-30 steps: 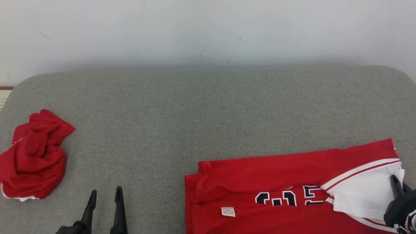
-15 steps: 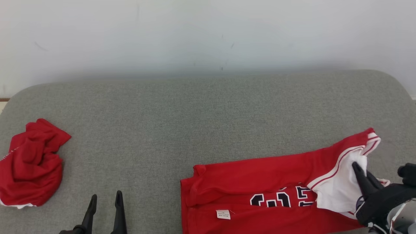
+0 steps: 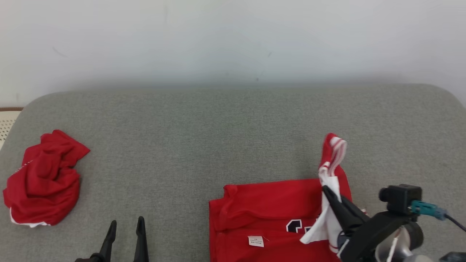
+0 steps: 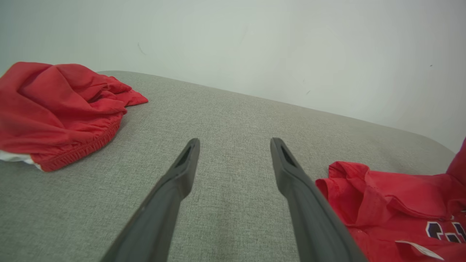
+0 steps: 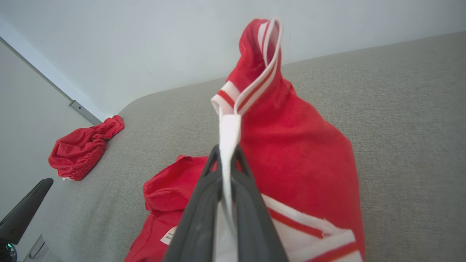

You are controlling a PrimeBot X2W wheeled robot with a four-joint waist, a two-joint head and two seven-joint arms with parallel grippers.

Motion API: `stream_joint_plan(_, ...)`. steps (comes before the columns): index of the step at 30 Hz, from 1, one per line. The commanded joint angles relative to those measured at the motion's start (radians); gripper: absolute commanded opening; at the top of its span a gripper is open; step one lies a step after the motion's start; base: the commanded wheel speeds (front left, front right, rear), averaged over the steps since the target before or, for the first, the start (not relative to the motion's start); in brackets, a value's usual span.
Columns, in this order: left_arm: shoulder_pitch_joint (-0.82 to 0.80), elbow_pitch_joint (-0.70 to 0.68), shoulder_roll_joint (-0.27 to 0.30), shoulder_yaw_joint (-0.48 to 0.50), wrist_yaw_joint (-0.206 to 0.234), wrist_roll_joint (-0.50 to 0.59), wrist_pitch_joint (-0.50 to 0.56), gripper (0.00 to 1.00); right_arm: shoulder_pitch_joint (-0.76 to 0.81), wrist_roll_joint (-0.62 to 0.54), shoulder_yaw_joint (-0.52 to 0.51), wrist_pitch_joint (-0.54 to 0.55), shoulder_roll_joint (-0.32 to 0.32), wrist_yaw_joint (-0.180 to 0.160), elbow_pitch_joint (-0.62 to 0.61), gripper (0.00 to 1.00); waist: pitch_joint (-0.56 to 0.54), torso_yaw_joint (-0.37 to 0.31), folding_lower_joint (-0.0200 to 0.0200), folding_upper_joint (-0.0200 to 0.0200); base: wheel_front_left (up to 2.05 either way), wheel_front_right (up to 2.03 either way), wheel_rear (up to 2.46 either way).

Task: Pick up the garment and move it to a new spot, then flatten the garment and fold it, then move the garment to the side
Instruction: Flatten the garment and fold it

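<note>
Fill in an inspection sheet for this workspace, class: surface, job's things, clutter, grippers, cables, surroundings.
Surface: grey padded surface, woven fabric, rounded far corners.
Job's things: red jersey lies at the front right, its white-trimmed edge lifted off the surface.
Clutter: crumpled red garment at the far left.
Grippers: left gripper open, holding nothing; right gripper shut on the jersey's white edge.
Cables: dark cable with a teal plug at the right wrist camera.
Surroundings: pale wall behind.
</note>
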Motion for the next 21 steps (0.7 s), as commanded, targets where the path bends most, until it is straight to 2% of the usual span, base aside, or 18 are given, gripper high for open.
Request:
stream_joint_plan(1,-0.008,0.006,0.002,-0.004,-0.005,0.004,-0.005,1.00,-0.011,-0.014,0.018,-0.003,0.015,0.000,0.005,0.00,0.000,0.013,0.0000,0.0000,0.00,0.00,0.00)
stream_joint_plan(13,-0.039,0.039,-0.004,-0.044,-0.017,0.002,-0.005,1.00,-0.065,-0.079,0.102,-0.055,0.121,0.000,0.106,0.00,0.016,0.071,0.0000,0.0000,0.00,0.00,0.00)
stream_joint_plan(21,-0.056,0.055,-0.007,-0.065,-0.015,-0.002,-0.005,1.00,-0.085,-0.080,0.146,-0.090,0.157,0.000,0.192,0.00,0.030,0.096,0.0000,0.0000,0.00,0.00,0.00)
